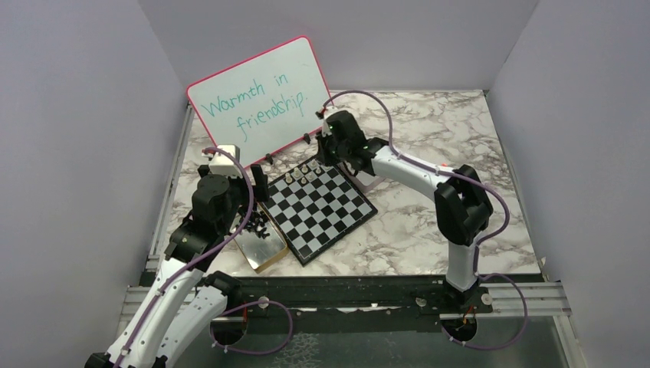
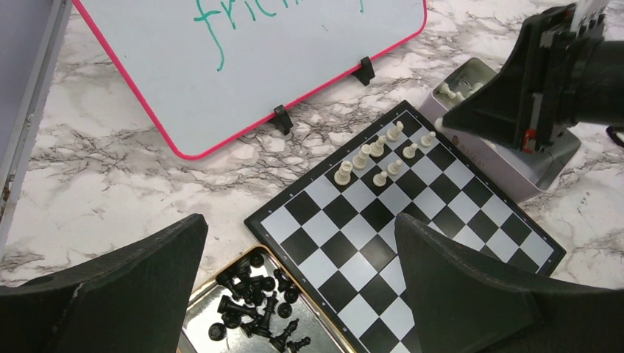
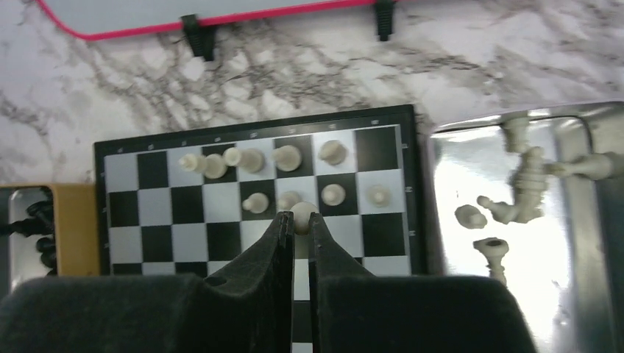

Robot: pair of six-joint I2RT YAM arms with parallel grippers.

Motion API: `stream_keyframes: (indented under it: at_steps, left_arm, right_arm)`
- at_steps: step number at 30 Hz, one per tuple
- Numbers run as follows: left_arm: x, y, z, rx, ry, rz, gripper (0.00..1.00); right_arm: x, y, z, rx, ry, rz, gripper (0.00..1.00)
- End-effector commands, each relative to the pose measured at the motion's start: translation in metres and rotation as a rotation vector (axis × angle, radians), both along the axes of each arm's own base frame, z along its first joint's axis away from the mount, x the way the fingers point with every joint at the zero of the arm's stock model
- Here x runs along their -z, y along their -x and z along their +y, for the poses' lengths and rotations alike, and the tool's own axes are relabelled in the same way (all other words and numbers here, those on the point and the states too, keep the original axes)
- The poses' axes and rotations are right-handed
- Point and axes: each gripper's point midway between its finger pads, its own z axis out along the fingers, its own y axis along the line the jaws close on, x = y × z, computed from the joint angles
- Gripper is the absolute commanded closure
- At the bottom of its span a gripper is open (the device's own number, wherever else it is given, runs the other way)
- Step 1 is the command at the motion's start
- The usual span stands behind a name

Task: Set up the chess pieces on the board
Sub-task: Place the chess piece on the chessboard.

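The black and white chessboard [image 1: 318, 208] lies mid-table, also in the left wrist view [image 2: 412, 220] and right wrist view [image 3: 184, 220]. Several cream-white pieces [image 3: 250, 158] stand on its far rows, seen too in the left wrist view [image 2: 368, 158]. My right gripper [image 3: 297, 219] is shut on a cream-white pawn [image 3: 302, 215] above the board's second row; it hovers over the far corner [image 1: 331, 146]. My left gripper [image 2: 302, 243] is open and empty above a tin of black pieces [image 2: 254, 305].
A pink-rimmed whiteboard [image 1: 257, 96] stands behind the board. A silver tin [image 3: 581, 220] with loose cream-white pieces [image 3: 526, 184] sits right of the board. The tin of black pieces [image 1: 260, 245] sits at the board's left.
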Motion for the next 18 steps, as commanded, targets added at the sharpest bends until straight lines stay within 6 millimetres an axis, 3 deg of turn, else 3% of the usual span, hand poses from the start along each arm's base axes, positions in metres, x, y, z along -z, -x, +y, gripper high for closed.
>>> stream_keyframes:
  at_steps: [1,7,18]
  left_arm:
    - [-0.01,0.0,-0.001,0.009,0.015,-0.042,0.01]
    - [-0.016,0.003,0.006,-0.024,0.017,-0.065,0.01]
    - [-0.032,0.011,0.009,-0.022,0.052,-0.141,0.01]
  right_arm:
    - [-0.005,0.031,0.045,-0.087,-0.031,0.002,0.87]
    - [0.01,0.053,0.088,-0.161,-0.015,0.02,0.88]
    - [0.048,0.054,0.107,-0.145,0.06,0.045,0.87]
